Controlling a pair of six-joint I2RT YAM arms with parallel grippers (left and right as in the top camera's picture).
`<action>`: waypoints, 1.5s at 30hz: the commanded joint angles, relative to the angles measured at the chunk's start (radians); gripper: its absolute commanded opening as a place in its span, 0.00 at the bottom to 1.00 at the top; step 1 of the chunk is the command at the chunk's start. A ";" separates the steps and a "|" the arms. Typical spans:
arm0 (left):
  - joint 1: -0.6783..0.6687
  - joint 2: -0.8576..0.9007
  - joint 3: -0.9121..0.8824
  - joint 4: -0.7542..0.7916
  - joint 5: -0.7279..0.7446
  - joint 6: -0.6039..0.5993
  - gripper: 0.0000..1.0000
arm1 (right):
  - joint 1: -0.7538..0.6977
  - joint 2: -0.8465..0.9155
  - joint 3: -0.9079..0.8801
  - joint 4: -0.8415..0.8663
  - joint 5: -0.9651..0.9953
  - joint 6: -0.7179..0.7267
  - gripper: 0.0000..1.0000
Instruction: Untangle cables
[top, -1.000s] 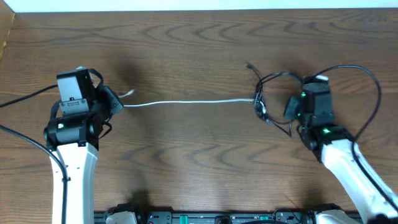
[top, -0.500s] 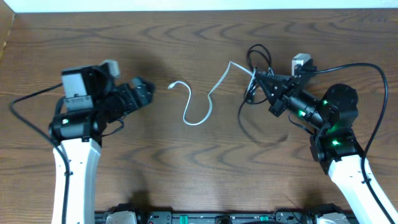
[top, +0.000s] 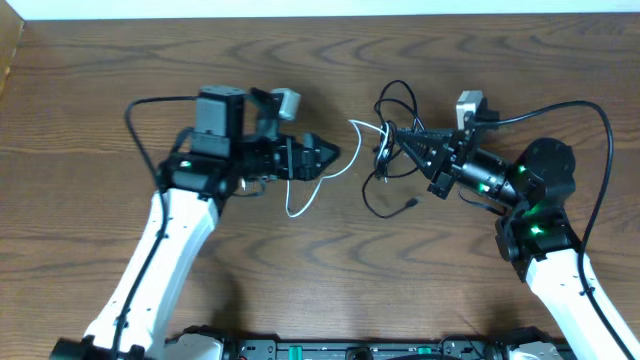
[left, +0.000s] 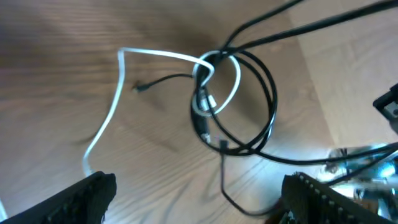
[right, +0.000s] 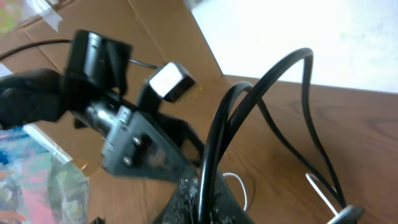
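Left end effector stood with its jaws spread wide and gripped nothing, its tips aimed across the tabletop at the tangle. Right end effector was clamped tight on the black cables, which ran straight into its closed tips in the right wrist view and looped out beyond them.

The cables hung near the middle of the tabletop, between the two arms. The white cable trailed loose across the wood towards the left arm. Its other end curled through the black loops and was wrapped into a knot, seen plainly from the left wrist. A free black plug end hung in the air just beside the knot.

By the look of it, the separating step was in hand: one side anchored the black bundle while the other was free to take a fresh hold. The next move would call for the open jaws to close on the white cable close to the knot. They would then draw it back out through the loop, not pull sideways, which would likely tighten the wrap.

The surface was dark, wood-grained and otherwise bare. Brown cardboard stood past its far edge, with a pale surface beside it.
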 joint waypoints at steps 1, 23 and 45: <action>-0.055 0.050 0.009 0.066 0.028 -0.020 0.89 | 0.006 -0.008 0.012 0.040 -0.033 0.051 0.01; -0.222 0.209 0.008 0.280 -0.002 -0.114 0.35 | 0.046 -0.008 0.012 0.058 -0.040 0.066 0.01; 0.087 0.066 0.008 -0.080 -0.253 -0.016 0.07 | -0.112 -0.003 0.012 -0.853 1.094 -0.036 0.01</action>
